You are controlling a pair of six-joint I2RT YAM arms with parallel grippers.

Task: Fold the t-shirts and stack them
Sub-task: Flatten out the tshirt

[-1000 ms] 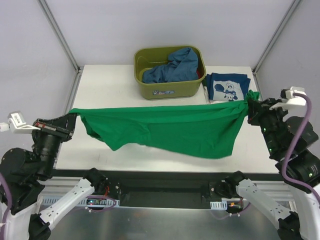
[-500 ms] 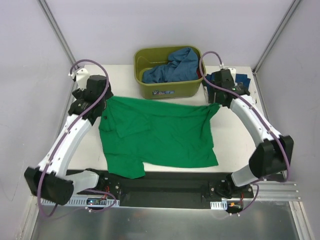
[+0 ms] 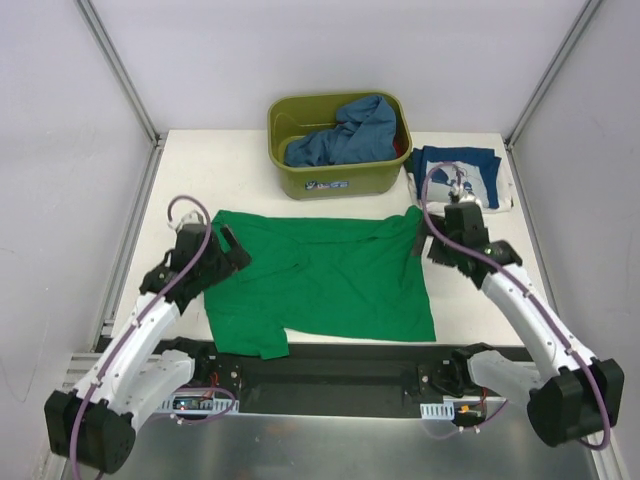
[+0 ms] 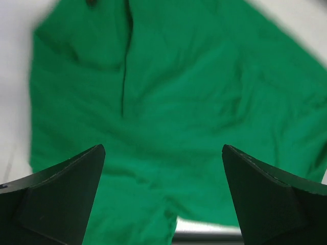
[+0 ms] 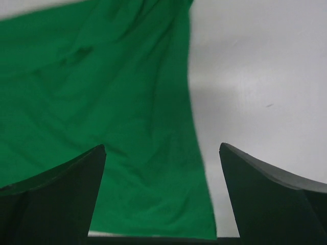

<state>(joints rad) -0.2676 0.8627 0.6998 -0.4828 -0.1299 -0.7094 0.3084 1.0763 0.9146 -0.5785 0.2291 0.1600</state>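
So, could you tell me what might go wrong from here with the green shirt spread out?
The green t-shirt seems to overhang the table at its near left corner, so it may slide off during folding. Its left side lies creased beside the open left gripper, so a fold there could come out uneven.

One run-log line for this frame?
green shirt spread on table | left pincer open over it | right pincer open over its edge | navy shirt beside tub
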